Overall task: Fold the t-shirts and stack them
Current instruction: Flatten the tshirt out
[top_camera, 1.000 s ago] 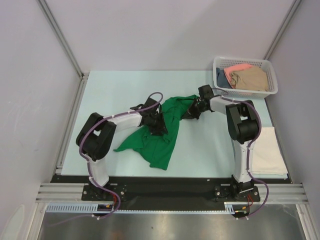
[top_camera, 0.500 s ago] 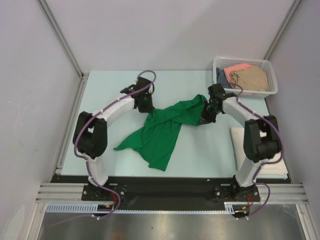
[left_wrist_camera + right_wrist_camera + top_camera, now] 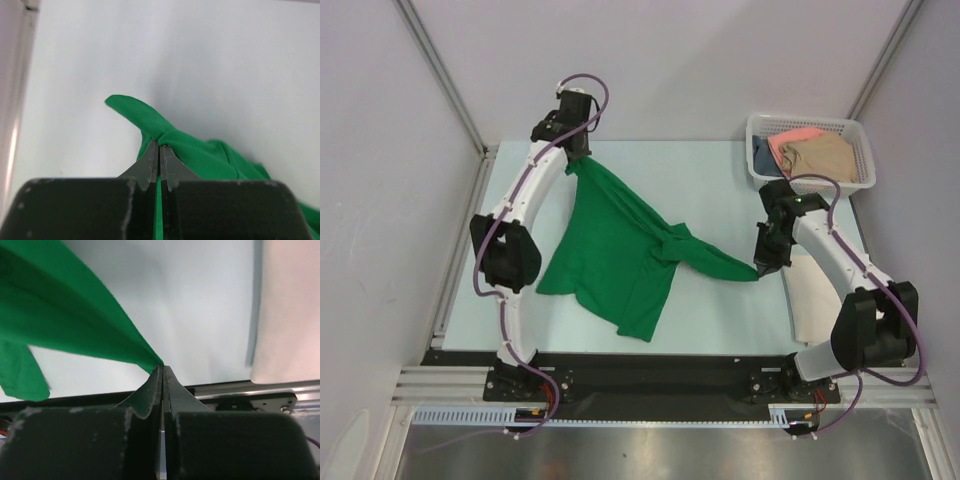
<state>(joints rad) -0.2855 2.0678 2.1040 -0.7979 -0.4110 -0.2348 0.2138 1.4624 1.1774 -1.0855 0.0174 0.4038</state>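
1. One pale blue table [image 3: 720,180] carries everything.
2. One bright green cloth t-shirt [image 3: 610,250] lies stretched across its middle.
3. One cream-white folded t-shirt [image 3: 825,300] lies at the right edge.
4. One white plastic mesh basket [image 3: 805,118] sits in the far right corner.
5. Left gripper [image 3: 159,155], near the far left corner, is clenched on the green cloth.
6. Right gripper [image 3: 163,371] pinches its opposite end.

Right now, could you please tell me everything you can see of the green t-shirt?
The green t-shirt is plain, soft bright-green cloth, unfolded and wrinkled. The left hand, shut, pinches one corner near the far left of the pale table. The right hand, also shut, pinches another end toward the right. The cloth is pulled out between them and bunched into a twist near the middle. Its broad lower part lies spread on the table, toward the near edge. Nothing else touches it.
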